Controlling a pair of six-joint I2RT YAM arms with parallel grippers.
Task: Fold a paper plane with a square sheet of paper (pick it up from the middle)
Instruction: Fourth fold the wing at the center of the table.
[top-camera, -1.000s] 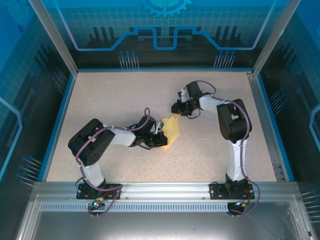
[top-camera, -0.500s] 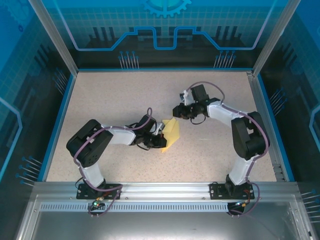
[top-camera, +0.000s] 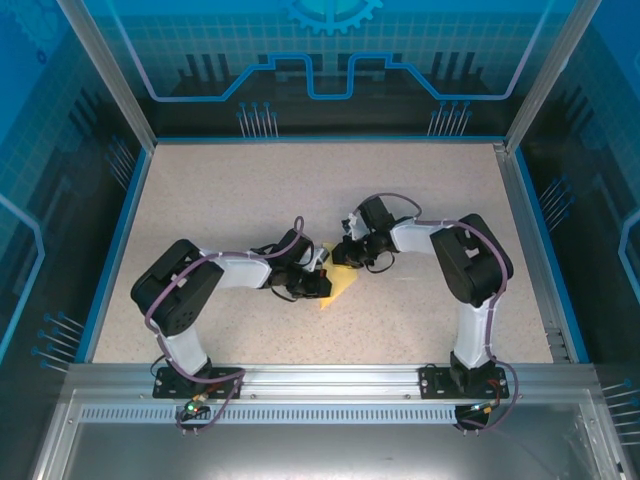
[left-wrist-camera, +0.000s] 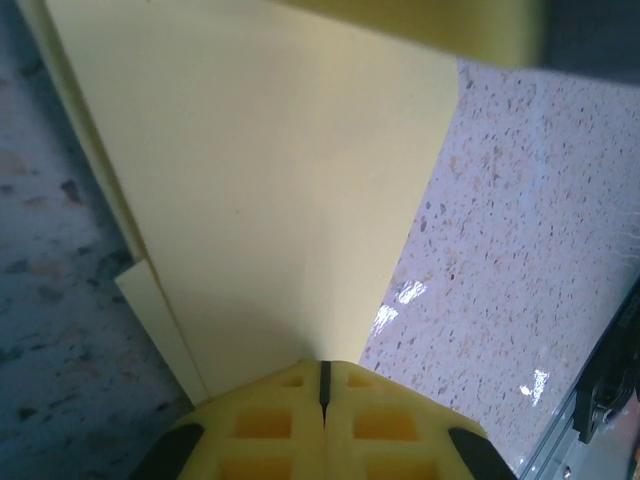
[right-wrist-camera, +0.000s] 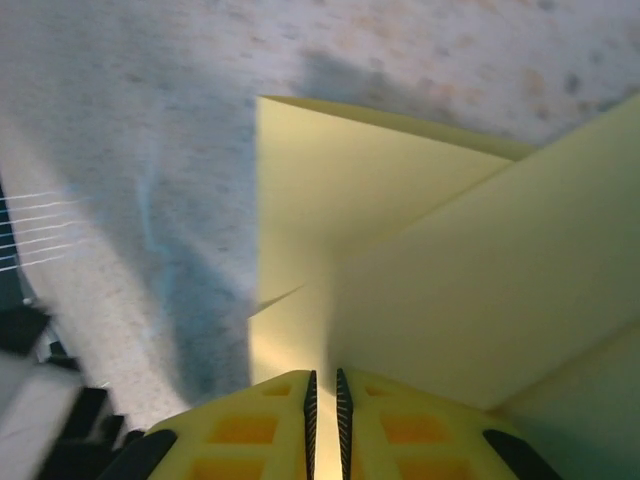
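Note:
The pale-yellow square sheet of paper (top-camera: 343, 284), folded into layers, lies low over the table's middle between my two grippers. My left gripper (top-camera: 320, 284) comes in from the left and is shut on the sheet's near-left end. In the left wrist view the paper (left-wrist-camera: 270, 180) fans out from the closed jaws of that gripper (left-wrist-camera: 323, 372). My right gripper (top-camera: 346, 260) reaches in from the right and sits on the sheet's far edge. In the right wrist view its jaws (right-wrist-camera: 323, 385) stand a slit apart, with a fold of the paper (right-wrist-camera: 330, 190) running into the slit.
The speckled table (top-camera: 230, 200) is bounded by a blue rim (top-camera: 115, 250) and glass walls on three sides. An aluminium rail (top-camera: 330, 375) carrying both arm bases runs along the near edge. The right arm's elbow (top-camera: 470, 260) stands to the right of the paper.
The right arm has swung toward the near left, bringing its gripper down onto the paper's far edge with its jaws narrowing. The paper has dropped lower and flatter. The left gripper stayed shut.

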